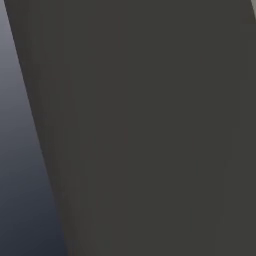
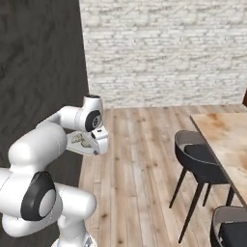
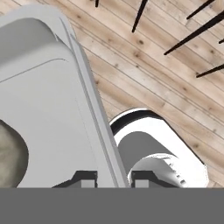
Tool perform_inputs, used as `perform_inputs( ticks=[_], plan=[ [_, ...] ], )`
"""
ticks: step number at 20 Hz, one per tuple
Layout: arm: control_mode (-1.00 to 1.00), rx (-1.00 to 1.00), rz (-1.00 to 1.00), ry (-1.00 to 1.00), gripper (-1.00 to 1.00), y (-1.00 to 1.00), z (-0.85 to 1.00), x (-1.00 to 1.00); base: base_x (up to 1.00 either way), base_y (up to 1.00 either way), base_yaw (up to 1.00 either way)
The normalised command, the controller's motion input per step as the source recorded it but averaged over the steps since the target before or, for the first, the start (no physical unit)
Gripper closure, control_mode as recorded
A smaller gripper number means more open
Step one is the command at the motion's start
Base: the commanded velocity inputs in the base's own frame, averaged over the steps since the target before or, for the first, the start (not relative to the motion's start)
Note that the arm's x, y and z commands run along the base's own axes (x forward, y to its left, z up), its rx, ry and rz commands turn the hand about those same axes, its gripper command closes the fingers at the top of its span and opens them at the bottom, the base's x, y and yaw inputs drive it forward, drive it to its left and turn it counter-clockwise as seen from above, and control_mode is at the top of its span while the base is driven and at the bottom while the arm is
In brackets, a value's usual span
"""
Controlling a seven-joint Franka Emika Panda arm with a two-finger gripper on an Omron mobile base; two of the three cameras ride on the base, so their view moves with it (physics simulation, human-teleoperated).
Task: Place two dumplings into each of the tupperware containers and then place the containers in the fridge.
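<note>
My gripper [image 3: 114,179] is shut on the long rim of a pale grey tupperware container [image 3: 48,109], with one fingertip inside the tray and one outside. A grey-tan dumpling [image 3: 9,155] lies in it at the left edge. In the right base view the gripper [image 2: 99,141] holds this container [image 2: 77,141] level at the arm's side, above the wooden floor, with a dumpling [image 2: 86,143] showing in it. A flat dark grey face [image 1: 150,125], which I take for the fridge, stands very close to the left base camera.
A wooden table [image 2: 226,140] with two dark chairs [image 2: 200,161] stands to the right. A white brick wall [image 2: 164,48] closes the back and a dark wall [image 2: 38,58] runs along the left. Bare wooden floor [image 2: 140,183] lies between them.
</note>
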Motion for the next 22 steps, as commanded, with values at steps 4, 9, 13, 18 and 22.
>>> perform_inputs(
  ticks=[4,9,13,18,22],
  plan=[
    [1.00,0.00,0.00,0.00,1.00,0.00,0.00,0.00,1.00,0.00,-0.06],
    [1.00,0.00,0.00,0.00,1.00,0.00,0.00,0.00,1.00,-0.22,-0.06],
    [1.00,0.00,0.00,0.00,1.00,0.00,0.00,0.00,1.00,-0.58,-0.01],
    [1.00,0.00,0.00,0.00,1.00,0.00,0.00,0.00,1.00,-0.21,-0.02],
    [1.00,0.00,0.00,0.00,1.00,0.00,0.00,0.00,1.00,0.00,-0.19]
  ],
)
